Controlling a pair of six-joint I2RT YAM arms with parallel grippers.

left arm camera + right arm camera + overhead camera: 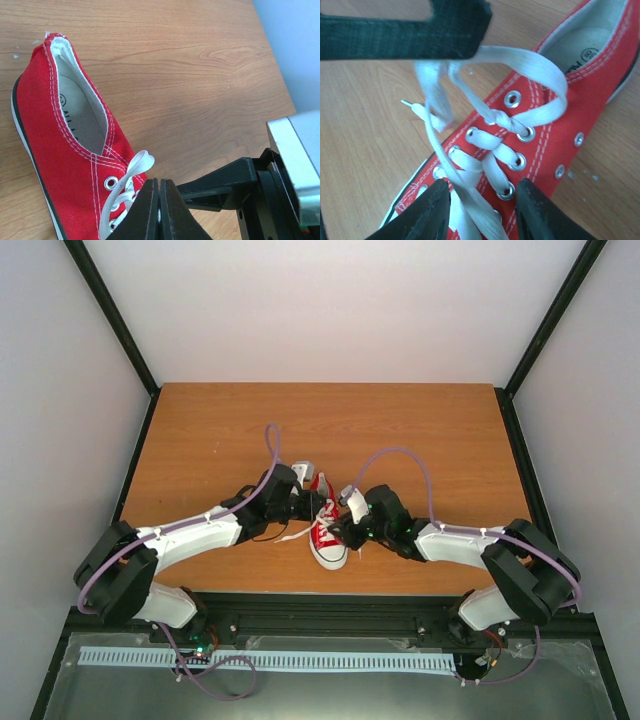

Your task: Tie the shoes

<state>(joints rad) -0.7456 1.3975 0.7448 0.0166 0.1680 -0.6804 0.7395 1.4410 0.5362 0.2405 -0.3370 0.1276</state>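
The red sneaker (328,532) lies mid-table, white toe cap toward the near edge. My left gripper (306,502) is at its left side, by the upper eyelets. In the left wrist view it (159,200) is shut on a white lace loop (136,167), with white showing between the pads. My right gripper (346,527) is at the shoe's right side. In the right wrist view it (482,212) is open, its fingers (427,215) straddling the laced tongue. A lace strand (436,145) runs up from between them. A wide lace loop (540,70) arcs over the top eyelets. A first knot (501,120) sits at the top eyelets.
The shoe rests on the wooden table (220,440), enclosed by white walls on three sides. A loose lace end with its aglet (406,103) hangs left of the shoe. The left gripper's black finger (405,30) crosses the top of the right wrist view.
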